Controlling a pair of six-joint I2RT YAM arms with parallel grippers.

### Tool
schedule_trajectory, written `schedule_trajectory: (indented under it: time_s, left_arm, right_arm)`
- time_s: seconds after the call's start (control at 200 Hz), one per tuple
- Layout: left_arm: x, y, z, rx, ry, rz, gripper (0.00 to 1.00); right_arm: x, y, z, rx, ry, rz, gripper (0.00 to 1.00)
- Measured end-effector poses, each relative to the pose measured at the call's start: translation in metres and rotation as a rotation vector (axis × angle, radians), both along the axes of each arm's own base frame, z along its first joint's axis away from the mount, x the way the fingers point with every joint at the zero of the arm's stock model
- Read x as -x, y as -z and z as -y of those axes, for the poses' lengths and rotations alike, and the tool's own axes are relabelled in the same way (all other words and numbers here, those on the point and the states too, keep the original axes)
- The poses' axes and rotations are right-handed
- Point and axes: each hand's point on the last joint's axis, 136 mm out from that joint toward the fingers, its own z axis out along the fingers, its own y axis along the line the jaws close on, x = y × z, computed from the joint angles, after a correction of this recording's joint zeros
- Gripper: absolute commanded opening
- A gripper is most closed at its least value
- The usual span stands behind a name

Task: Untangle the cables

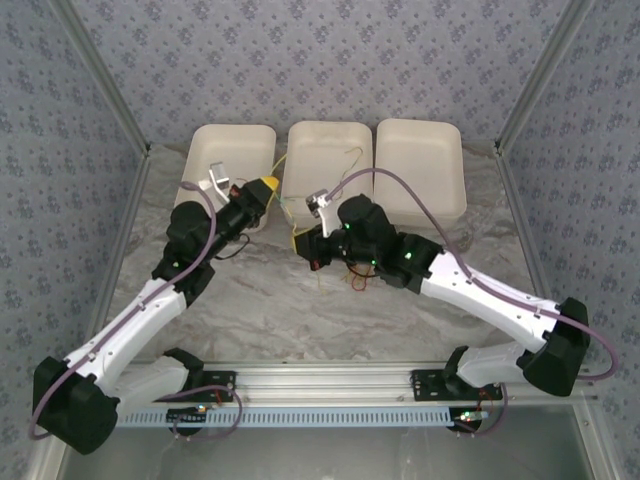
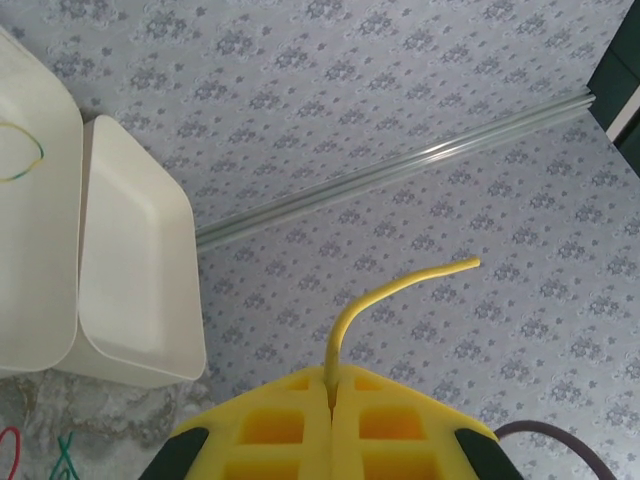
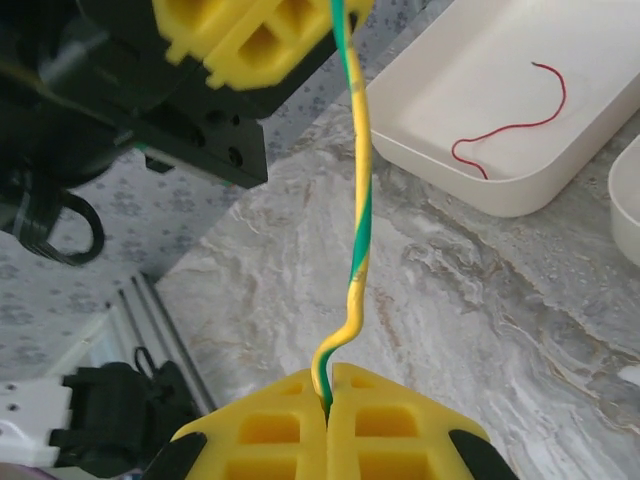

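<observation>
My right gripper is shut on a yellow-green striped cable, which runs taut up to the yellow fingers of my left gripper. My left gripper is shut on a yellow cable end that sticks out past its tips. From above, the left gripper hangs between the left and middle trays, and the right gripper is just below and to its right. A red cable lies in a white tray. More red cable lies on the table under the right wrist.
Three white trays stand in a row at the back: left, middle, right. One tray holds a yellow-green loop. Red and green strands lie on the marbled table. Patterned walls enclose the cell.
</observation>
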Motion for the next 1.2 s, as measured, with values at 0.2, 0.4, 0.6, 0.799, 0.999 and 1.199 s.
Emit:
schedule_trajectory:
  time_s: [0.2,0.4,0.6,0.799,0.999,1.199]
  left_arm:
    - [0.002,0.015,0.002,-0.027,0.006,-0.065,0.00]
    - [0.003,0.026,-0.002,-0.039,-0.007,-0.120,0.00]
    - [0.006,0.030,-0.002,-0.052,0.002,-0.139,0.04]
    - [0.011,0.037,-0.004,-0.122,0.019,-0.123,0.48]
    - [0.017,0.042,-0.017,-0.265,0.028,-0.097,0.68]
    - [0.031,0.008,-0.024,-0.475,0.058,0.027,0.69]
  right_arm:
    - [0.002,0.021,-0.002,0.125,0.078,0.140,0.00]
    - [0.000,0.035,-0.004,0.272,0.148,0.274,0.00]
    - [0.000,0.034,0.000,0.318,0.123,0.305,0.00]
    - [0.010,0.038,0.017,0.364,0.009,0.243,0.00]
    - [0.011,0.057,0.040,0.441,-0.078,0.134,0.00]
    - [0.016,0.061,0.053,0.443,-0.117,0.071,0.00]
